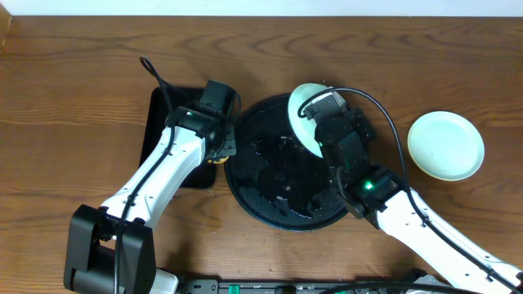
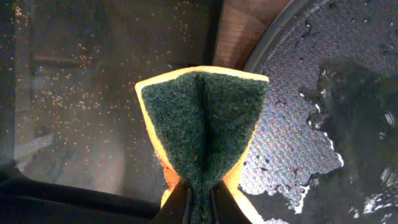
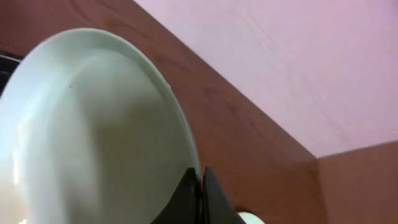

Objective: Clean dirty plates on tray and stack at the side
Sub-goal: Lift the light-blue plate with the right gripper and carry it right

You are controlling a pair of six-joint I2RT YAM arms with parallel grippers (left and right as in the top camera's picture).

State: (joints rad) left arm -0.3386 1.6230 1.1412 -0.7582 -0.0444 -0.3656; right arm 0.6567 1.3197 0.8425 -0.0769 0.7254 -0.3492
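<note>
Overhead straight down; left wrist close, shares tray [image 1: 245,192] rim; right wrist faces sideways.

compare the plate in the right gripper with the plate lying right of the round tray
The held plate stands tilted on edge; the table plate lies flat. The right gripper pinches the held plate's rim; the table plate is untouched. The held plate hangs over the round tray; the table plate sits on wood, apart from it. Both are round, shallow, pale aqua.

Folded green sponge [image 2: 202,130] between fingers [image 2: 178,210], beside wet tray [image 2: 283,149]
</note>
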